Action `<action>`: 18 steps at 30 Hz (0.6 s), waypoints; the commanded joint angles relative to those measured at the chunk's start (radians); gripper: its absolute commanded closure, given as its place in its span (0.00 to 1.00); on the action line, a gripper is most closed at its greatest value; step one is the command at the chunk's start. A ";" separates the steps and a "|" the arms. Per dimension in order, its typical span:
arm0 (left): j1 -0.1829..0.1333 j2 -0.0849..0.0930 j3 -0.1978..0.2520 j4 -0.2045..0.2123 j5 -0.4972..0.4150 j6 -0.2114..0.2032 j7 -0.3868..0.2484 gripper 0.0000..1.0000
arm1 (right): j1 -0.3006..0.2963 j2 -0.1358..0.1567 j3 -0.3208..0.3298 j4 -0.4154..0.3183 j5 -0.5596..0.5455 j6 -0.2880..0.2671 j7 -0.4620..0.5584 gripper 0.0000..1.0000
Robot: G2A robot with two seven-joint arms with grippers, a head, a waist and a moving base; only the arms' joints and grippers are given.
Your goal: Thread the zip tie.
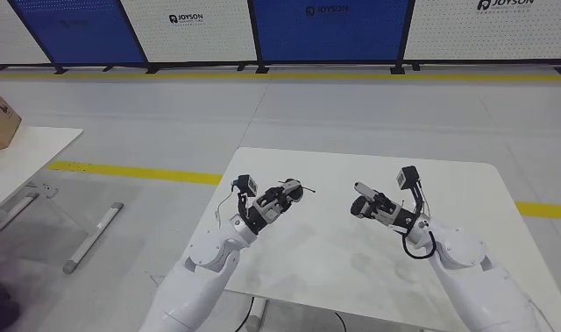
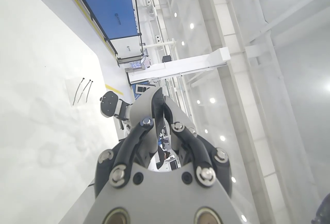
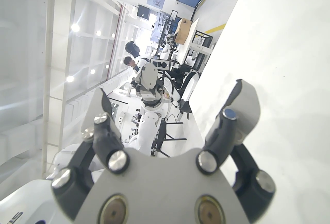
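My left gripper (image 1: pixel 294 192) hovers over the left half of the white table (image 1: pixel 333 253). Its fingers (image 2: pixel 154 106) are pressed together, and a thin black zip tie (image 1: pixel 302 188) sticks out of them toward the middle. My right gripper (image 1: pixel 358 199) faces it from the right, a short gap away and open with nothing between its fingers (image 3: pixel 242 91). In the right wrist view the left gripper (image 3: pixel 147 78) shows straight ahead between those fingers. Three spare zip ties (image 2: pixel 82 91) lie side by side on the table beyond the right gripper (image 2: pixel 109 104).
The table's far edge (image 1: pixel 351 154) and right edge border open floor with a yellow line (image 1: pixel 131 172). A second white table (image 1: pixel 35 148) stands to the left with a cardboard box (image 1: pixel 7 122) on it. Blue and white panels (image 1: pixel 333 21) close off the back.
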 commanded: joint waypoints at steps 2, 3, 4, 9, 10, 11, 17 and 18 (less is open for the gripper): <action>-0.001 0.000 0.001 -0.008 0.002 -0.003 0.002 1.00 | 0.000 0.000 0.000 0.000 0.000 0.000 0.000 0.00; 0.006 0.000 0.002 -0.029 -0.001 -0.018 0.002 1.00 | 0.000 0.000 0.000 0.000 0.000 0.000 0.000 0.00; 0.016 0.000 -0.001 -0.046 0.003 -0.033 0.000 1.00 | 0.000 0.000 0.000 0.000 0.000 0.000 0.000 0.00; 0.075 0.005 -0.018 -0.141 -0.002 -0.078 -0.024 1.00 | 0.000 0.000 0.000 0.000 0.000 0.000 0.000 0.00; 0.087 0.006 -0.022 -0.166 -0.029 -0.084 -0.035 1.00 | 0.000 0.000 0.000 0.000 0.000 0.000 0.000 0.00; 0.095 0.006 -0.025 -0.181 -0.049 -0.088 -0.045 1.00 | 0.000 0.000 0.000 0.000 0.000 0.000 0.000 0.00; 0.133 0.010 -0.046 -0.250 -0.117 -0.115 -0.089 1.00 | 0.000 0.000 0.000 0.000 0.000 0.000 0.000 0.00; 0.137 0.010 -0.048 -0.255 -0.119 -0.116 -0.090 1.00 | 0.000 0.000 0.000 0.000 0.000 0.000 0.000 0.00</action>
